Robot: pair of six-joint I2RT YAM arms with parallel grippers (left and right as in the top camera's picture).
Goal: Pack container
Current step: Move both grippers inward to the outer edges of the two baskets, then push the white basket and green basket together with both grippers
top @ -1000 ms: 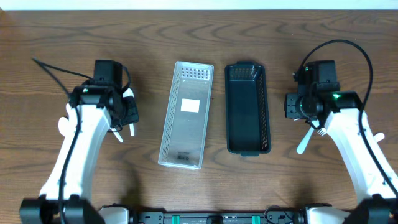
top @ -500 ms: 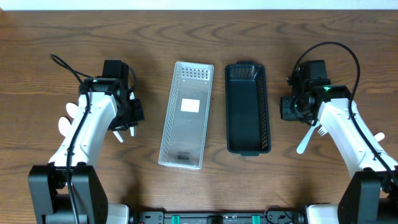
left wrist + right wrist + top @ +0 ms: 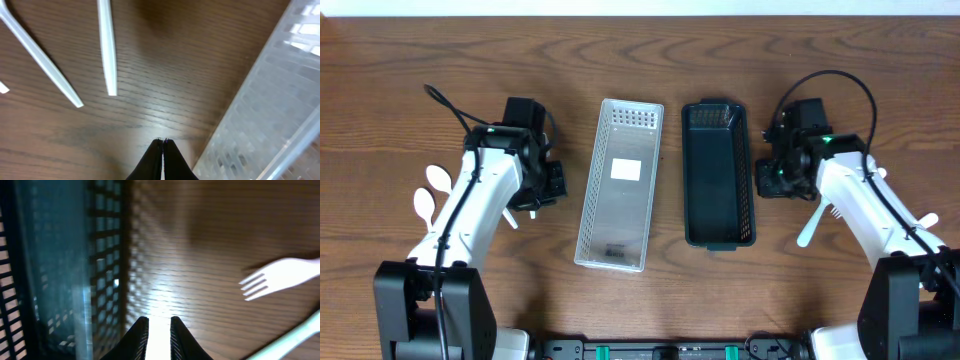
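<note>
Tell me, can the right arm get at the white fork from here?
Probably yes: the white fork lies uncovered on the table beside the right gripper, and the black basket sits on the other side.

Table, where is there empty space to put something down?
Bare table lies behind the clear basket and black basket, and in front of them. It is crowded beside the baskets: the left gripper and right gripper sit close, with white cutlery further out.

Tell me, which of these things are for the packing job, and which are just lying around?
For the job: clear basket, black basket, white spoons, white fork.
Just there: wooden table underneath.
</note>
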